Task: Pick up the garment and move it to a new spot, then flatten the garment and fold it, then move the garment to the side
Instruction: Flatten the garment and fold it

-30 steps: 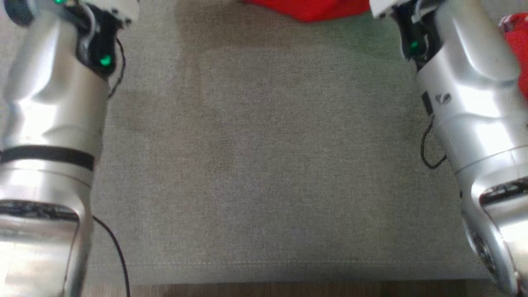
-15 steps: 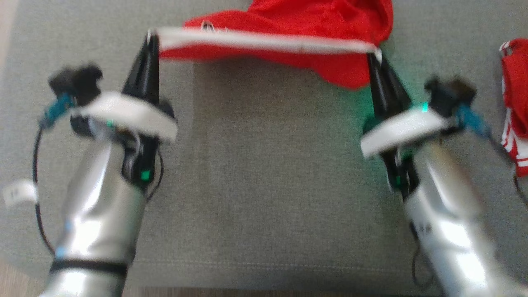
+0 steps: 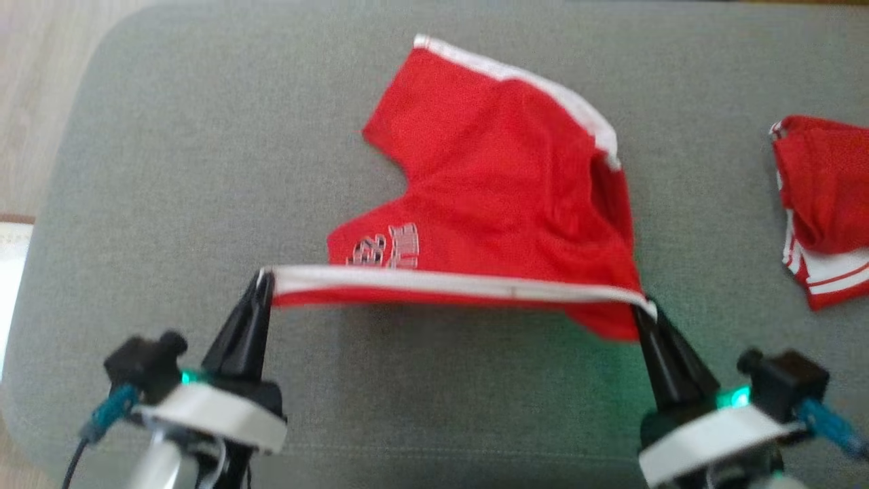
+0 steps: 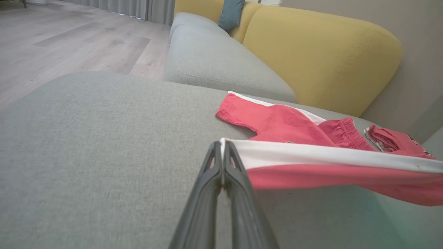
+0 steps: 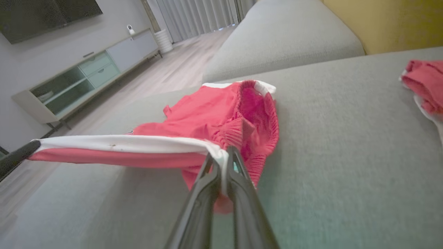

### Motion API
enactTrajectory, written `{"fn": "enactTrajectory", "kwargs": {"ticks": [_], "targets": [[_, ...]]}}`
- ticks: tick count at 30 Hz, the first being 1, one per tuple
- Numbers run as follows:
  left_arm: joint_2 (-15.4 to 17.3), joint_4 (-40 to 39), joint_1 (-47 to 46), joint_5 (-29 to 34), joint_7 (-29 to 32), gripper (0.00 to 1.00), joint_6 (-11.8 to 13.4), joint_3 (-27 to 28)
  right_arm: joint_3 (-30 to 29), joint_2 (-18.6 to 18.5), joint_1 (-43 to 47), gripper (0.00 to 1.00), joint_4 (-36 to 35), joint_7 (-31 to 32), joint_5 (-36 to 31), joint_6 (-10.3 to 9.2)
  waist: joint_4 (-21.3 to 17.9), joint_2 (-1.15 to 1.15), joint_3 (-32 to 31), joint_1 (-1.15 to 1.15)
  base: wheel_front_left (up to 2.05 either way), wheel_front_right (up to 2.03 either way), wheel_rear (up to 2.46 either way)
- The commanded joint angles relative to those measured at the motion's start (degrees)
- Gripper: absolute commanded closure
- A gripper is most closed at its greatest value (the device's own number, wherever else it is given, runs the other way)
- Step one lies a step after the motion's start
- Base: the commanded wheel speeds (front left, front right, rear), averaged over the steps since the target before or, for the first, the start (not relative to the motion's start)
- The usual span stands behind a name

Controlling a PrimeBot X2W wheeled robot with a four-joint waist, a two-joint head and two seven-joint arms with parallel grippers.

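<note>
Stretching the garment (image 3: 502, 197) by its white band (image 3: 448, 284), we grip one end with the left gripper (image 3: 263, 280) at lower left of the head view and the other with the right gripper (image 3: 645, 311) at lower right, both finger pairs clamped on cloth. The rest trails across the grey cushion (image 3: 204, 170) toward upper centre. We should lower both ends evenly, band taut, so the bunched right side smooths, clear of the other red piece (image 3: 821, 204) at right.
</note>
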Motion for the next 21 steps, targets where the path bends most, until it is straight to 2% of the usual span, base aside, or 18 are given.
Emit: {"fn": "enactTrajectory", "kwargs": {"ticks": [1, 5, 9, 14, 21], "targets": [[2.92, -2.92, 0.23, 0.04, 0.08, 1.00, 1.87, 4.81, -1.24, -0.52, 0.86, 1.00, -3.67, 0.84, -0.17, -0.06, -0.14, 0.00, -1.08, 0.00, 0.00, 0.00, 0.00], [3.64, -9.09, 5.30, -0.67, 2.24, 1.00, 3.68, 5.51, -1.70, -0.52, 6.37, 1.00, -8.95, 4.42, 0.04, -0.06, -0.62, 0.00, -1.80, 0.00, 0.00, 0.00, 0.00], [4.16, -13.08, 7.39, -1.16, 4.02, 1.00, 4.76, 5.89, -2.04, -0.52, 8.53, 1.00, -10.87, 5.56, 1.28, -0.06, -1.32, 0.00, -1.52, 0.00, 0.00, 0.00, 0.00], [5.30, -13.84, 5.17, -1.89, 6.07, 1.00, 3.75, 5.64, -2.31, -0.52, 7.10, 1.00, -8.68, 5.33, 4.55, -0.06, -2.50, 0.00, 0.18, 0.00, 0.00, 0.00, 0.00], [7.25, -7.72, -6.81, -4.97, 9.50, 1.00, -0.22, 5.17, -1.46, -0.51, -1.74, 1.00, -4.06, 4.59, 5.26, -0.06, -5.18, 0.00, 6.21, 0.00, 0.00, 0.00, 0.00]]}}
